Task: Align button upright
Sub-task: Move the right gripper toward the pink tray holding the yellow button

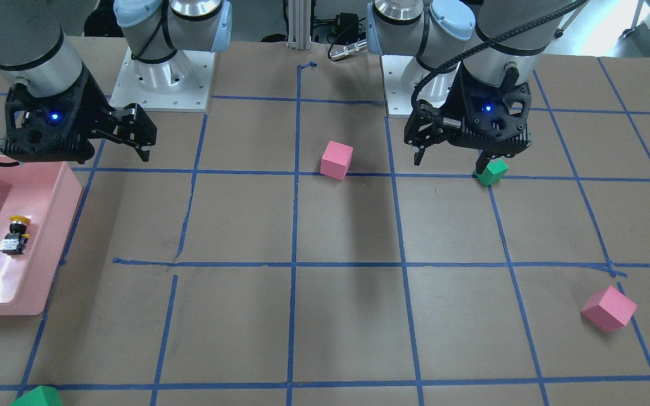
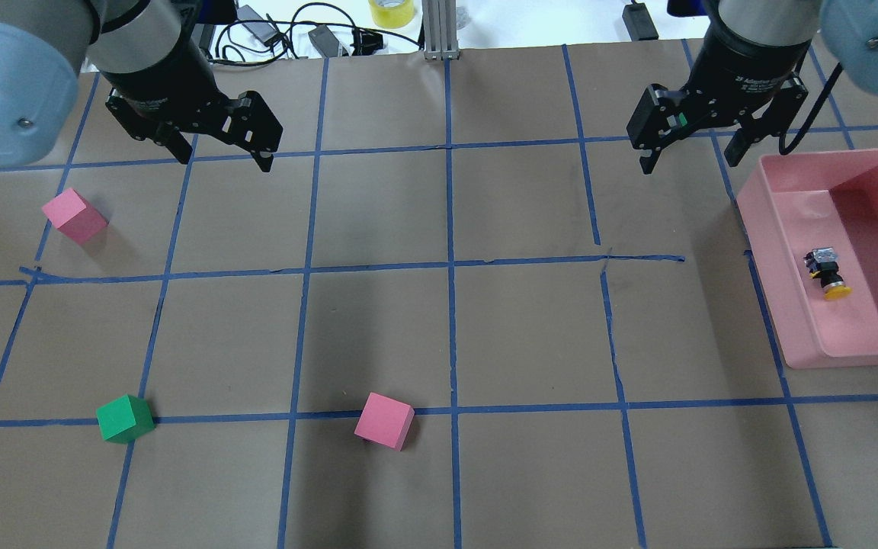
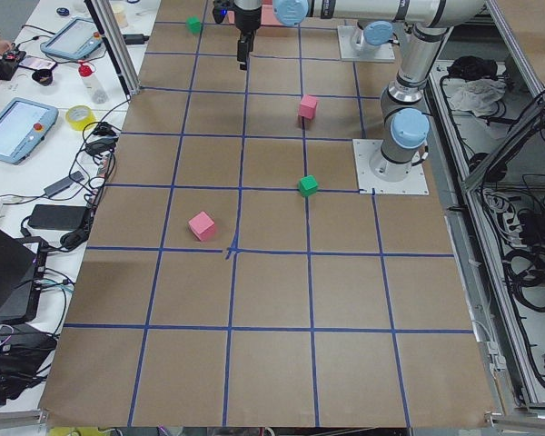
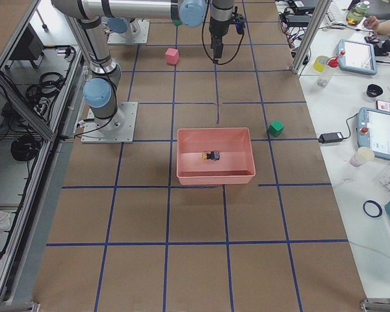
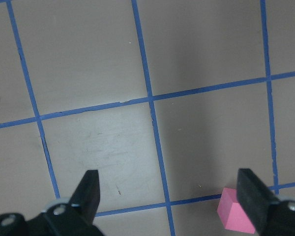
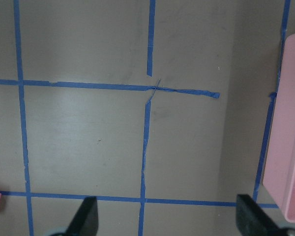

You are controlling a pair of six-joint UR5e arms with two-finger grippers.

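Observation:
The button (image 2: 826, 273) lies on its side inside the pink bin (image 2: 767, 252) at the table's right. Its yellow cap points toward the robot and its grey-white base points away. It also shows in the front-facing view (image 1: 16, 235) and the exterior right view (image 4: 212, 155). My right gripper (image 2: 687, 163) is open and empty, hovering over the table just beyond the bin's far left corner, apart from the button. My left gripper (image 2: 224, 158) is open and empty over the far left of the table. The right wrist view shows the bin's edge (image 6: 290, 147) but not the button.
Two pink cubes (image 2: 73, 216) (image 2: 384, 421) and a green cube (image 2: 125, 418) lie on the brown taped table. Another green cube (image 1: 37, 397) sits at the operators' edge. One pink cube (image 5: 236, 216) shows below my left gripper (image 5: 169, 194).

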